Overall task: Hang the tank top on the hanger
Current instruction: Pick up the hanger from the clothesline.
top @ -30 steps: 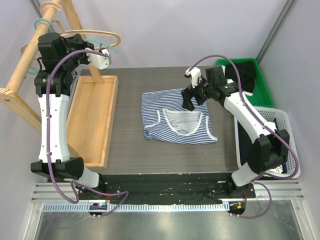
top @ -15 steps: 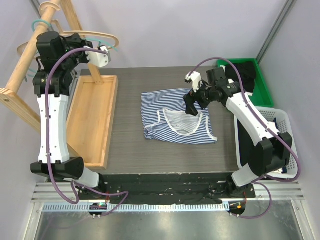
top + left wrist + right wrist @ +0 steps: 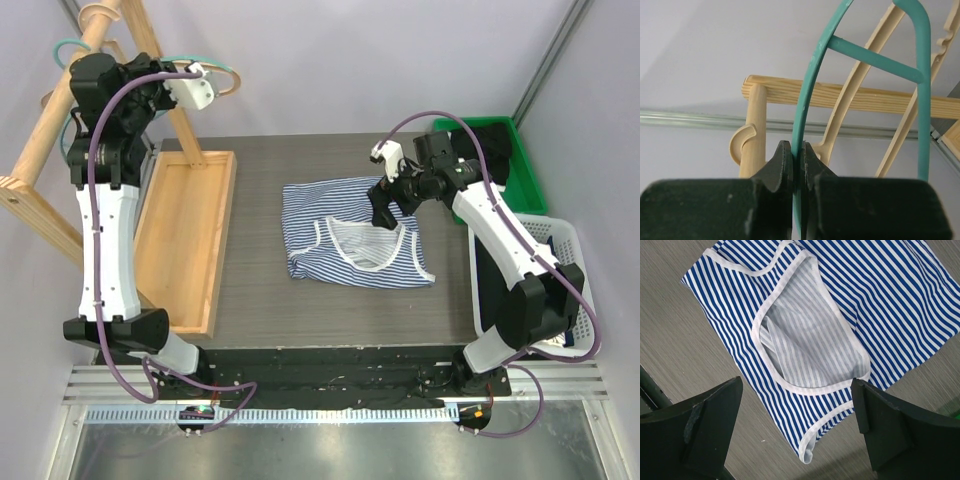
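The tank top (image 3: pixel 350 235) lies rumpled in the middle of the dark, wood-grained table (image 3: pixel 260 290). It is soft fabric in thin navy-and-white stripes with white binding round the neck and armholes. The scooped neck opening gapes, and the paler inside of the back layer shows through it. The hanger (image 3: pixel 806 100) is a thin, smooth teal one with a curved shoulder and a straight cross bar. It is up at the far left by the pale wooden rack (image 3: pixel 40 150), above the far end of the shallow wooden tray (image 3: pixel 225 240). A tan hanger (image 3: pixel 855 90) of flat, curved section hangs just behind it. Whether the teal hook sits on the rail cannot be told. The left arm stands tall from its base, its elbow high and its wrist turned towards the rack. The left gripper (image 3: pixel 796 147) has its dark jaws pressed together on the teal hanger's curved shoulder. The right arm reaches out over the table with its wrist bent downward. The right gripper (image 3: pixel 795 385) hovers above the tank top's far right part with its black fingers spread wide and nothing between them, clear of the cloth. A green bin (image 3: pixel 525 170) holding a black garment (image 3: pixel 490 140) and a white slatted basket (image 3: pixel 570 250) stand along the table's right side.
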`<state>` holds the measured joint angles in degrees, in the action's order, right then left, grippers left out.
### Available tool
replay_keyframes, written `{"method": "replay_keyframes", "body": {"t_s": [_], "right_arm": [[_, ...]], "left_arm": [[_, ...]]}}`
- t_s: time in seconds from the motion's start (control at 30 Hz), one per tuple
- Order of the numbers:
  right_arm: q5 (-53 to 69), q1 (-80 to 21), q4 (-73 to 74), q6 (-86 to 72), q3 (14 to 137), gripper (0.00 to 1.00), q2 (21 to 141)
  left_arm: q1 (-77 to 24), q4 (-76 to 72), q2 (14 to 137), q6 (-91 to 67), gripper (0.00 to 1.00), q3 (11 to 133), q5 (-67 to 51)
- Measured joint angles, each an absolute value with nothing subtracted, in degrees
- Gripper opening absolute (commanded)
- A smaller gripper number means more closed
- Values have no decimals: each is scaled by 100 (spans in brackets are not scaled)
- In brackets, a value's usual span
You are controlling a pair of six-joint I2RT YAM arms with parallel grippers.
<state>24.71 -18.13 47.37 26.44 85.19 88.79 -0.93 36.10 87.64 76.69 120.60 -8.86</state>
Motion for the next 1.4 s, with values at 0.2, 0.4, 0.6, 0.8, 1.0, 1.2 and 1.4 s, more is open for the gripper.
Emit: {"method": "replay_keyframes", "body": {"t_s": [0.2,0.4,0.6,0.8,1.0,1.2,1.4], "right_arm": [[2477,-1813,4777,2641,8523,98,8912],[2484,-1811,4786,2644,8523,98,8912],[2499,-1811,4786,2646,8523,98,8910],[2504,-1811,4777,2650,8508,98,8888],[2519,-1809,4755,2663,8392,98,8862],[2517,-1809,4753,2663,8344,98,8838],[2519,-1809,4746,2661,8346,98,8831]], "left_arm": [[-82,3404,8764,7330,0,12075,-676],[-62,3223,8761,7076,0,12049,-429],[62,3070,8764,7026,0,11869,-259],[217,2974,8761,6783,0,11771,-34],[228,2891,8674,6635,0,11323,3],[222,2917,8108,6619,0,10235,-255],[137,2928,7478,6648,0,9459,-528]]}}
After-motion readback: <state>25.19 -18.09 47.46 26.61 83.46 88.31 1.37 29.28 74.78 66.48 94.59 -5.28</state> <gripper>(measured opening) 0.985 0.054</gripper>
